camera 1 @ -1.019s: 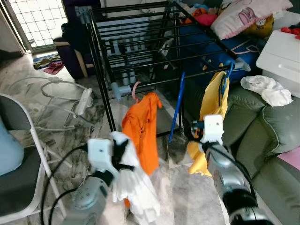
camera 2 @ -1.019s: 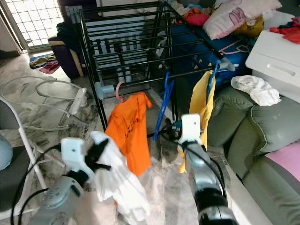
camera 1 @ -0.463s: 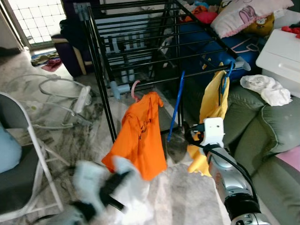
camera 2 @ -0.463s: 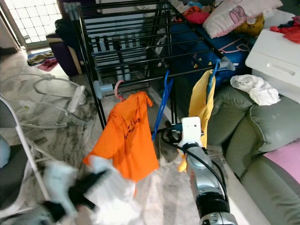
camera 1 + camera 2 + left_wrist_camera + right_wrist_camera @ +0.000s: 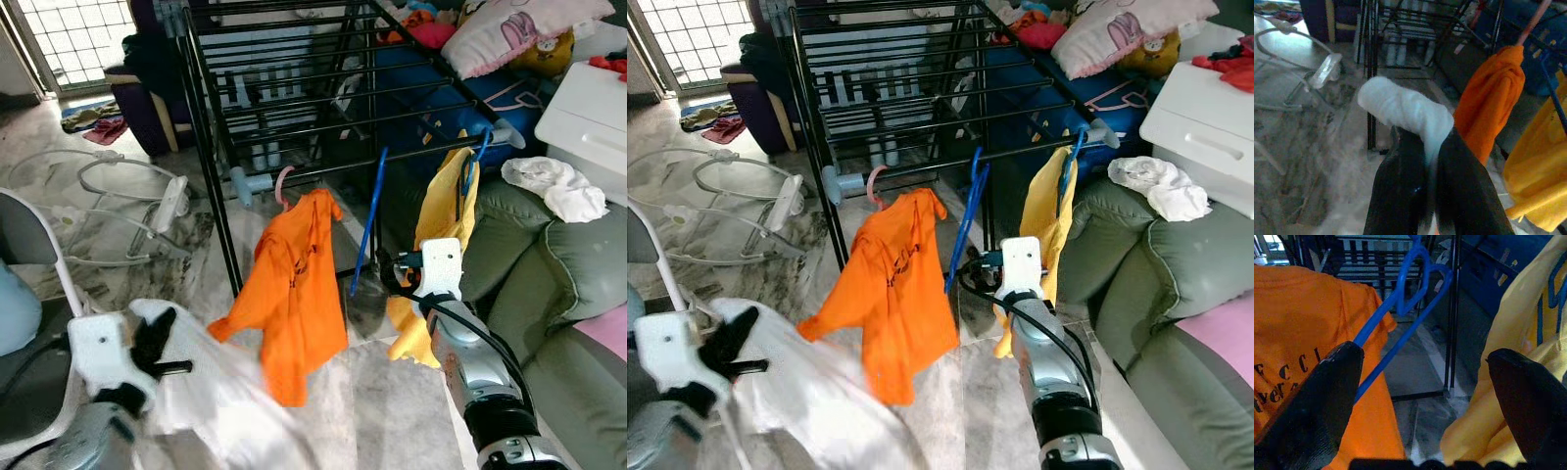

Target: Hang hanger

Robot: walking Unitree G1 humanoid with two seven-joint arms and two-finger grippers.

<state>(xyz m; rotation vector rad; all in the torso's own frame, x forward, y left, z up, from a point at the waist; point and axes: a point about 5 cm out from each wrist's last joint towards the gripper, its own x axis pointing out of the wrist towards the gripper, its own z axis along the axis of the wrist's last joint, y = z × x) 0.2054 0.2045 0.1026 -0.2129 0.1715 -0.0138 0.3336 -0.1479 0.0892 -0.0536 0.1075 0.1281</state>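
Hanger: blue hanger (image 5: 369,223), centre frame, hung on the black drying rack (image 5: 294,88).
Right gripper (image 5: 1422,396): fingers spread wide, just before the hanger, grasping nothing.
Left gripper (image 5: 1427,191): lower left, clamped on a white cloth (image 5: 1400,107).
Writing: dark letters on the orange shirt (image 5: 294,284), unreadable.
Around: yellow shirt (image 5: 446,211), green sofa (image 5: 549,264).

You have: racks 1 (image 5: 294,88) | hangers 3: pink (image 5: 283,186), blue empty (image 5: 368,223), blue under yellow (image 5: 472,157) | hung garments 2: orange shirt (image 5: 294,284), yellow shirt (image 5: 446,211) | white cloths 2: near left (image 5: 211,392), on sofa (image 5: 554,186) | pillows 1 (image 5: 519,29) | chairs 1 (image 5: 39,294)
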